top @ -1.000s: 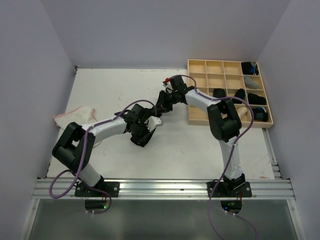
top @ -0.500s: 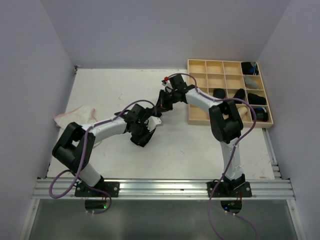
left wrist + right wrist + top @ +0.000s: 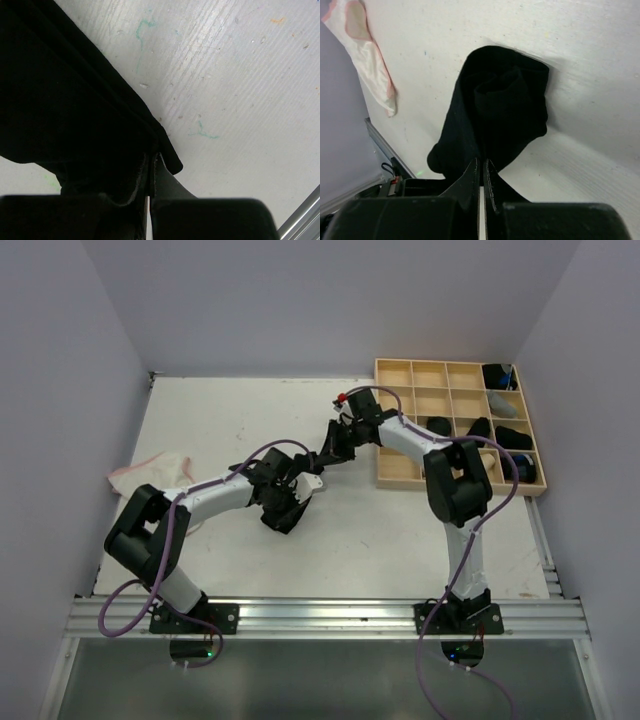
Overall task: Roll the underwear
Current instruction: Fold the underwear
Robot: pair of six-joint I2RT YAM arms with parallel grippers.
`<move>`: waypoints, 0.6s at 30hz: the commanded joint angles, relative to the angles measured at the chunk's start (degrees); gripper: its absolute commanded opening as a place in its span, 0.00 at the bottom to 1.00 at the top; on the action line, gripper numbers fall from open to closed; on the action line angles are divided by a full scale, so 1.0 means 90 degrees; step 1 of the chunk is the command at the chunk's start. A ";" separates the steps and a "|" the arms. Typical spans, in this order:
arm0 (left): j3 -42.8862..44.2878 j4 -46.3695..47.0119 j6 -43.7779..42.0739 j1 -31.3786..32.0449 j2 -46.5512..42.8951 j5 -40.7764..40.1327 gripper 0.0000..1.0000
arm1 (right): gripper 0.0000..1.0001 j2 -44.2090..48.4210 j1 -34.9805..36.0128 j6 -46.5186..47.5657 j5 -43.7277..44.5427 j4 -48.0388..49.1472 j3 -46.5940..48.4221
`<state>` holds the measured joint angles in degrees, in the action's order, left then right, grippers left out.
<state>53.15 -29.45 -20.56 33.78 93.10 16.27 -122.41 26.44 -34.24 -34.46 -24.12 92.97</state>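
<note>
Right gripper had pinched closed since a second before, gripping the black underwear at its far edge; left gripper clamped tight, apparently on the same cloth, bunched mid-table between both

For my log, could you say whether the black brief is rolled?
Not yet: black brief loosely folded over, pinched by left gripper and right gripper.
</note>
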 commanded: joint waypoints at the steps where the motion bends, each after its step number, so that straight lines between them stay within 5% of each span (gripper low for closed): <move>1: -0.0280 -0.0419 -0.0128 -0.0101 0.0320 -0.0499 0.00 | 0.00 -0.0060 -0.0037 0.0318 0.0371 -0.0171 -0.0017; 18: -0.0329 -0.0887 -0.0479 -0.0101 0.0115 0.0213 0.00 | 0.00 -0.1418 -0.0047 0.0835 0.1153 -0.0288 0.0627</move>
<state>52.60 -29.67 -22.09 33.69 92.49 17.54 -131.28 26.26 -29.91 -29.95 -25.36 96.66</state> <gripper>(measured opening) 0.016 0.023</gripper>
